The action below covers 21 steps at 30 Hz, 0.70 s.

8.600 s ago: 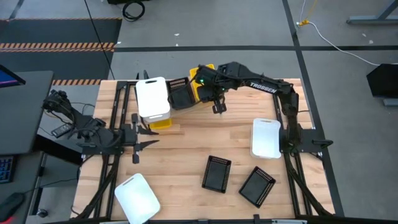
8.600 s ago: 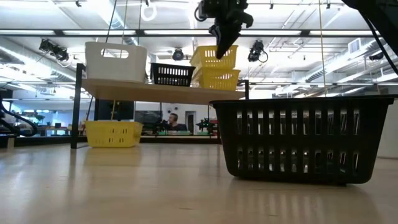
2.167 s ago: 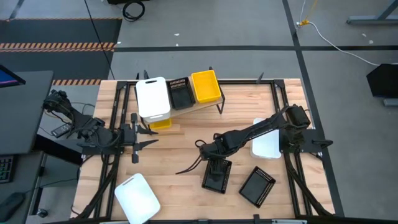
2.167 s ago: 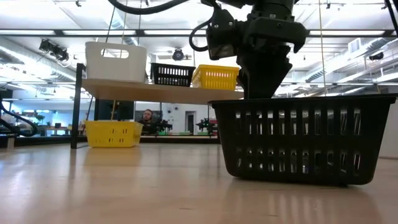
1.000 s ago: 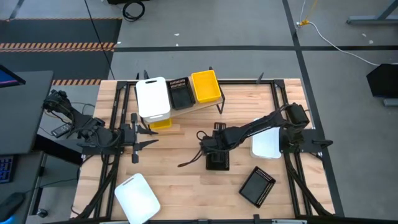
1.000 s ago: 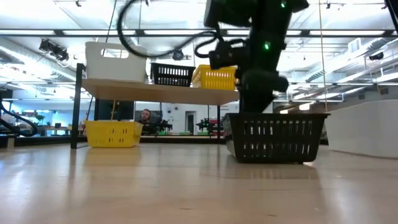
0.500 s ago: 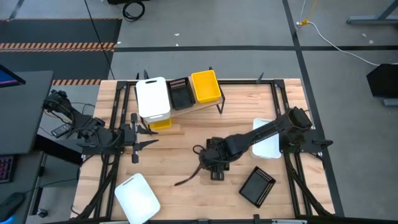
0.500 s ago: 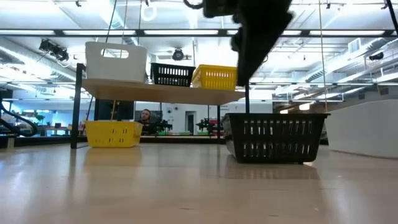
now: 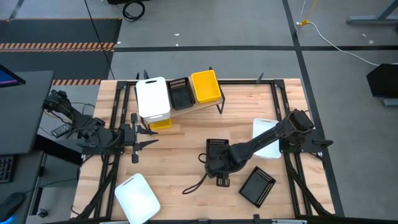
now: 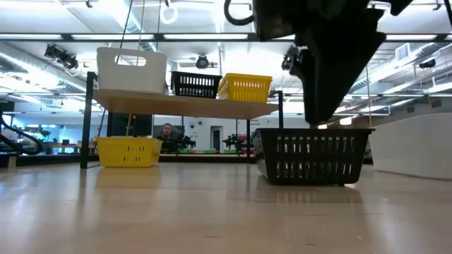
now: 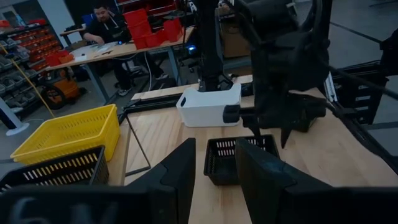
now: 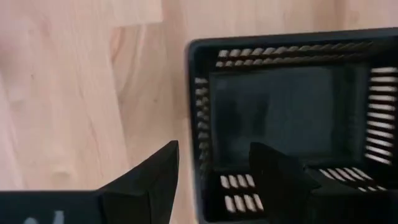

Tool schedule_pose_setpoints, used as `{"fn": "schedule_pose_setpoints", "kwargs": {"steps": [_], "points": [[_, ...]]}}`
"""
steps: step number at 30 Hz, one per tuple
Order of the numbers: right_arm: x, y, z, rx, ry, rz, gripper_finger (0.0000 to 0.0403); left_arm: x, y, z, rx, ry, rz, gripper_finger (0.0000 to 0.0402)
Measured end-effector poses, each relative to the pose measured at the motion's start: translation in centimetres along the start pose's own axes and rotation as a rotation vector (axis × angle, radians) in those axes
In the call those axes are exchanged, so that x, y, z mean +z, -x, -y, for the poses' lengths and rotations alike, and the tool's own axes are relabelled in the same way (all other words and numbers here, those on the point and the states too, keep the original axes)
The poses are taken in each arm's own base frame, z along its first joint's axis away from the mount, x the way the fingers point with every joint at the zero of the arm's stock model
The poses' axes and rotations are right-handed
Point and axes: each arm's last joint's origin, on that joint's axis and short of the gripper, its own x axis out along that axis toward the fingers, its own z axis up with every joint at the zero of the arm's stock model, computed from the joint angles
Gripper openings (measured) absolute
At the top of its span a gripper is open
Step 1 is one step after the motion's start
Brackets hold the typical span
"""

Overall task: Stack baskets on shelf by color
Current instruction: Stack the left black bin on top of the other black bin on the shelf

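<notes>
The shelf carries a white basket, a black basket and a yellow basket side by side. Another yellow basket rests on the table under it. A black basket sits upright mid-table. My right gripper hangs open just above its near side, pointing down. In the right wrist view one finger is over bare wood and the other over the basket's inside. My left gripper waits open at the left, with nothing between its fingers.
A second loose black basket lies near the front right. A white basket sits at the right under my right arm, and another white one at the front left. Bare wood lies between them. People sit at desks beyond the table.
My right gripper has come down from up by the shelf and moved over to the mid-table black basket, turning as it went. The basket has shifted a little toward the shelf and sits straighter.
</notes>
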Motion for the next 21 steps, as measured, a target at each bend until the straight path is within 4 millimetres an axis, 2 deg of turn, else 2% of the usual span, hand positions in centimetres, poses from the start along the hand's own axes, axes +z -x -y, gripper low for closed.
{"fn": "schedule_pose_setpoints", "kwargs": {"steps": [6, 13, 17, 21], "points": [[-0.3, -1.3, 0.1, 0.022, -0.004, 0.035, 0.0209, 0.0, 0.0, 0.0, 0.0, 0.0, 0.0, 0.0121], [-1.2, -3.2, 1.4, -0.041, 0.006, 0.045, 0.02, 0.0, 0.0, 0.0, 0.0, 0.001, 0.0, 0.0121], [-1.9, -4.5, 2.0, -0.041, 0.021, 0.044, 0.0172, 0.0, 0.0, 0.0, 0.0, 0.0, 0.0, 0.0121], [-2.1, -5.0, 2.5, -0.047, 0.015, 0.037, 0.0119, 0.0, 0.0, 0.0, 0.0, 0.0, 0.0, 0.0121]]}}
